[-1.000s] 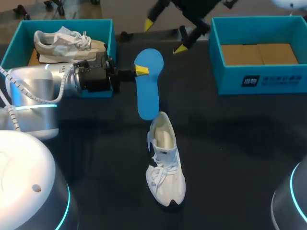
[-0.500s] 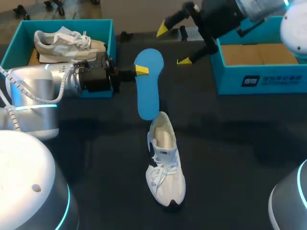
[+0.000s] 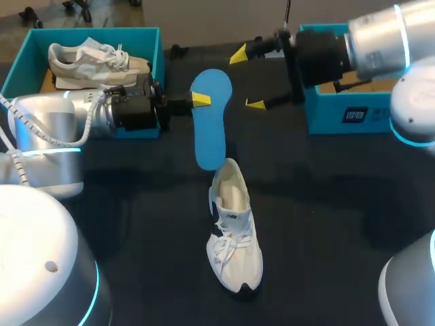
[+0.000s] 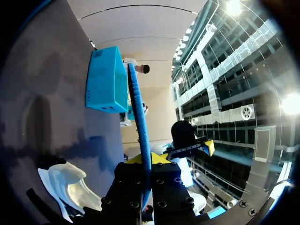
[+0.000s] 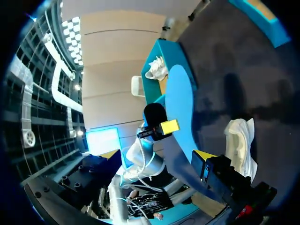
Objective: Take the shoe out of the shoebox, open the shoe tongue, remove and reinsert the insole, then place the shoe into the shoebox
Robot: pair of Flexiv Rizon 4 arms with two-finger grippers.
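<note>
Our right pincer (image 3: pixel 247 78) has swung in from the far side of the counter (image 3: pixel 340 204) over the last second. It has dropped lower and now sits just beside the insole's (image 3: pixel 209 125) top end. Its arm now crosses in front of the right box (image 3: pixel 367 112) and hides part of it. The jaws stand wide open, one yellow tip above the other, with nothing between them and no contact with the insole yet.

Nothing else moved. Our left pincer (image 3: pixel 197 100) is clamped on the insole exactly as before, gripping the rounded end from the side. The insole hangs in the air with its lower end just above the shoe's (image 3: pixel 233 231) opening. The left wrist view shows the insole edge-on, pinched between the fingers.

The shoe hasn't shifted either. It lies on the counter near the middle, toe toward us, tongue pulled open, well apart from both boxes. The left box (image 3: pixel 20 68) holds a second shoe (image 3: pixel 92 62).

Our read is that the insole is out and reinsertion is next. The right arm looks to be coming in to help, either to take over the insole or to steady it for feeding into the shoe. Putting the shoe back in the box is not yet done.
</note>
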